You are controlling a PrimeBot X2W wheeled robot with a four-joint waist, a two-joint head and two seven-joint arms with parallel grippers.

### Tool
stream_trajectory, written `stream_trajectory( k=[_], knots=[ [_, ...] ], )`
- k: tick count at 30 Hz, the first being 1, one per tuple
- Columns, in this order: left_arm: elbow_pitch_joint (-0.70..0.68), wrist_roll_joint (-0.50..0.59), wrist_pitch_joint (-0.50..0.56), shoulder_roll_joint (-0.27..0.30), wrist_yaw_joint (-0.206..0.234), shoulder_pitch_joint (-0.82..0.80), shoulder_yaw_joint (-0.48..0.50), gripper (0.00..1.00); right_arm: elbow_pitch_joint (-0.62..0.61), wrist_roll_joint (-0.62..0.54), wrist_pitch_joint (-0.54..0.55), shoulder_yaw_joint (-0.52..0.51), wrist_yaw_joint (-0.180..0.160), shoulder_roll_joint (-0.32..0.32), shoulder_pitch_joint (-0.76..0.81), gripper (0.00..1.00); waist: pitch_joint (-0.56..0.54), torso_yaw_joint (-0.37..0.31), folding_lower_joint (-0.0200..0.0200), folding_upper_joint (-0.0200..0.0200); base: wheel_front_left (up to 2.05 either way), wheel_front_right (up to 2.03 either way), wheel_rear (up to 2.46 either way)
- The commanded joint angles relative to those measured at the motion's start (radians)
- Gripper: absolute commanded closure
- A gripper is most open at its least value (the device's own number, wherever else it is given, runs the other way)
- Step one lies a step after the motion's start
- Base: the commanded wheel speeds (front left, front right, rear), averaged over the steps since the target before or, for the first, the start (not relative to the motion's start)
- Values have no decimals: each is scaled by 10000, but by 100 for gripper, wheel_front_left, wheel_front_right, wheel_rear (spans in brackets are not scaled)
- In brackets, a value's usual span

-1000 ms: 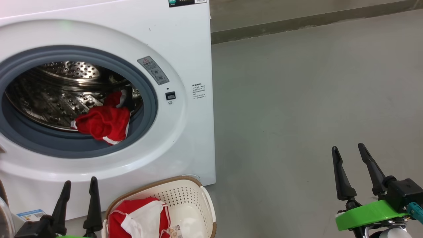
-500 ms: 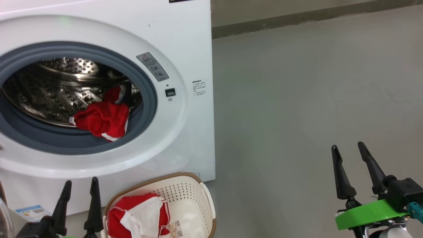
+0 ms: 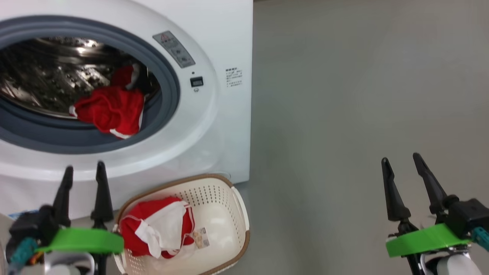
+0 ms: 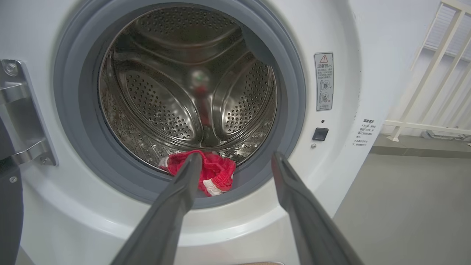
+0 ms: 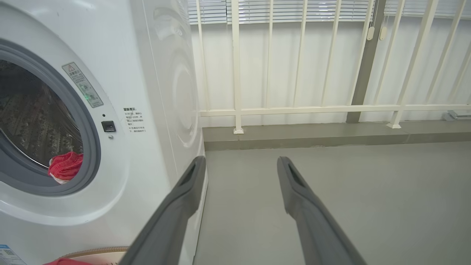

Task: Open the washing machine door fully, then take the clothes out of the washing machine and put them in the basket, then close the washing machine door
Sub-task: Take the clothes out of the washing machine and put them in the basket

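Left gripper (image 3: 84,166) has its two long dark fingers spread wide with nothing between them. It hangs right in front of the big white front-loading washing machine (image 3: 229,34), low before the round opening and pointing in at it. Right gripper (image 3: 400,157) is just as spread and empty, well off to the machine's right over the grey floor (image 3: 344,95).

Inside the machine, a bunched bright red garment with white trim (image 3: 110,109) lies at the front of the perforated steel drum (image 4: 165,92), with its lower edge draped onto the grey rubber gasket (image 3: 170,91).

On the floor just in front of the machine, below the opening, sits the small cream-white perforated plastic basket with a brown rim (image 3: 241,214) — a second red-and-white garment (image 3: 153,225) is crumpled in the end nearer the left gripper. The other end shows bare bottom with a sticker (image 3: 201,236).

In the left wrist view a metal hinge bracket (image 4: 22,110) is bolted at the opening's left side. Past the machine's right side, a white railing (image 5: 331,66) runs along the wall.
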Motion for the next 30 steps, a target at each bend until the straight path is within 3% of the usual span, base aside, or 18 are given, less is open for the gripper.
stream_trajectory(
  k=[1, 24, 30],
  knots=[
    [-68, 83, -120, 214, 9, -590, 345, 0, -323, -8, -63, 335, 63, -120, -535, 0, 629, 74, 0, 0, 0, 0, 0],
    [4304, 176, -120, 1775, -193, -6796, 596, 0, -475, 119, -63, 850, 63, -120, -2157, 0, 4226, -507, 0, 0, 0, 0, 0],
    [6101, -55, 311, 2115, -192, -8558, 566, 0, -540, 148, -63, 1095, 63, -120, -2349, 0, 4787, -551, 0, 0, 0, 0, 0]
  ],
)
